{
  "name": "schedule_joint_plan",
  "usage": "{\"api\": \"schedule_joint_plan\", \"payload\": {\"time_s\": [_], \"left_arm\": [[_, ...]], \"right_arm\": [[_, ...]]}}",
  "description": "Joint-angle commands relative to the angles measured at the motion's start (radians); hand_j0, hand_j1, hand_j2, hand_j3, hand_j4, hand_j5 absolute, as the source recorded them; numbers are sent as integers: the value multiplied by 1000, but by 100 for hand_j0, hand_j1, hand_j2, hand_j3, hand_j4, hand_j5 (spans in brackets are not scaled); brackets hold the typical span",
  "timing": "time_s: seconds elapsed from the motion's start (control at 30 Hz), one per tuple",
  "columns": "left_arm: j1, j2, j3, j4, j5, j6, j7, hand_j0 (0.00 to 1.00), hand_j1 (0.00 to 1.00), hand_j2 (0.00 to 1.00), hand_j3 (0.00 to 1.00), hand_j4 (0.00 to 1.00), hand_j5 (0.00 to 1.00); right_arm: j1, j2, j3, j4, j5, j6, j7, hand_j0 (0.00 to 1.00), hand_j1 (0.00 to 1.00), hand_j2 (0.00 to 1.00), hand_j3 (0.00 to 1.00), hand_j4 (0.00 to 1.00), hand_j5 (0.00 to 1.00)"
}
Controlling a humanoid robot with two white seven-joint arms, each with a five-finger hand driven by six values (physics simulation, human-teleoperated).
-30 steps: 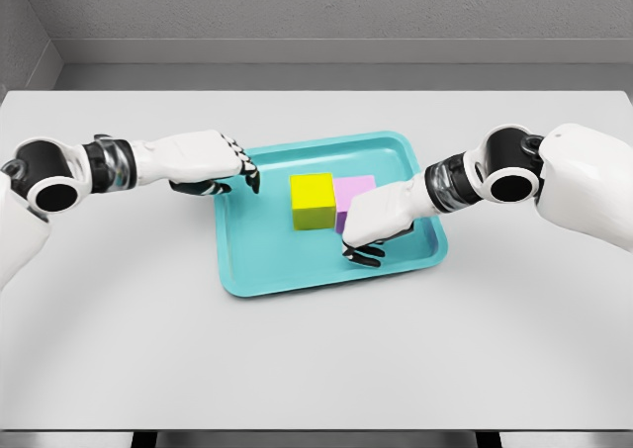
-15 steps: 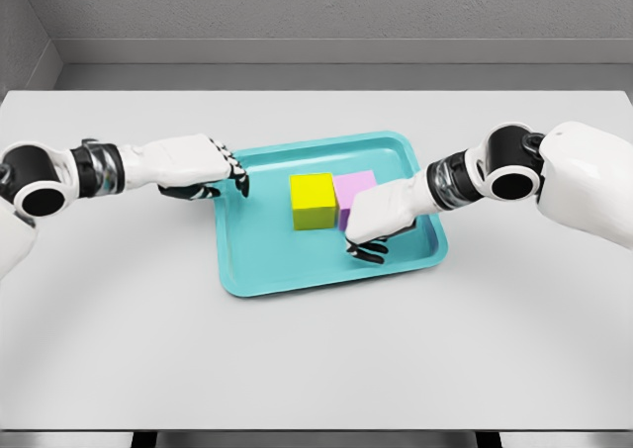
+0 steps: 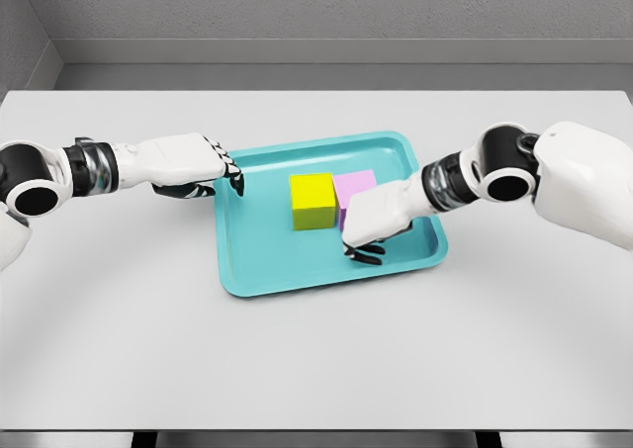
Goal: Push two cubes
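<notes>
**Two hands at the tray, two cubes side by side**

We start at our right hand (image 3: 374, 223), which reaches in over the right part of the teal tray (image 3: 259, 270). Its fingers curl downward, dark fingertips (image 3: 364, 254) low over the tray floor, and it grips nothing. The back of the hand lies against the front right of the pink cube (image 3: 354, 191) (hiding that cube's lower corner, so we cannot tell the exact contact).

The pink cube stands just right of the yellow cube (image 3: 313, 200), the two touching or very nearly so, both upright near the middle of the tray, toward its far half.

Our left hand (image 3: 193, 166) hangs at the tray's upper left corner, fingers bent loosely, dark tips (image 3: 235, 181) over the rim, holding nothing. It is well apart from the yellow cube, with bare tray floor between them.

The tray lies slightly turned on the pale grey surface (image 3: 119, 319), whose far edge meets a grey wall (image 3: 316, 13).
</notes>
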Motion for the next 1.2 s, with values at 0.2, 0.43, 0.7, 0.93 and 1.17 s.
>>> {"api": "schedule_joint_plan", "payload": {"time_s": [0.2, 0.43, 0.7, 0.93, 1.17], "left_arm": [[2, -46, -12, 6, -5, 3, 0, 59, 59, 59, 59, 59, 59], [15, -99, -16, 22, -39, 3, 0, 58, 58, 58, 58, 58, 58], [14, -107, -45, 20, -26, 3, 0, 58, 58, 58, 58, 58, 58], [14, -133, -51, 19, -25, 3, 0, 59, 59, 59, 59, 59, 59], [14, -150, -67, 19, -28, 3, 0, 59, 59, 59, 59, 59, 59]], "right_arm": [[-12, -26, 2, -95, -7, 2, 0, 13, 13, 13, 13, 13, 13], [-20, -150, -4, -158, -8, 2, 0, 14, 14, 14, 14, 14, 14], [-18, -193, -22, 69, -7, 2, 0, 14, 14, 14, 14, 14, 14], [-37, -116, -21, 241, -7, 2, 0, 14, 14, 14, 14, 14, 14], [-48, -119, -47, 260, -10, 2, 0, 15, 15, 15, 15, 15, 15]]}}
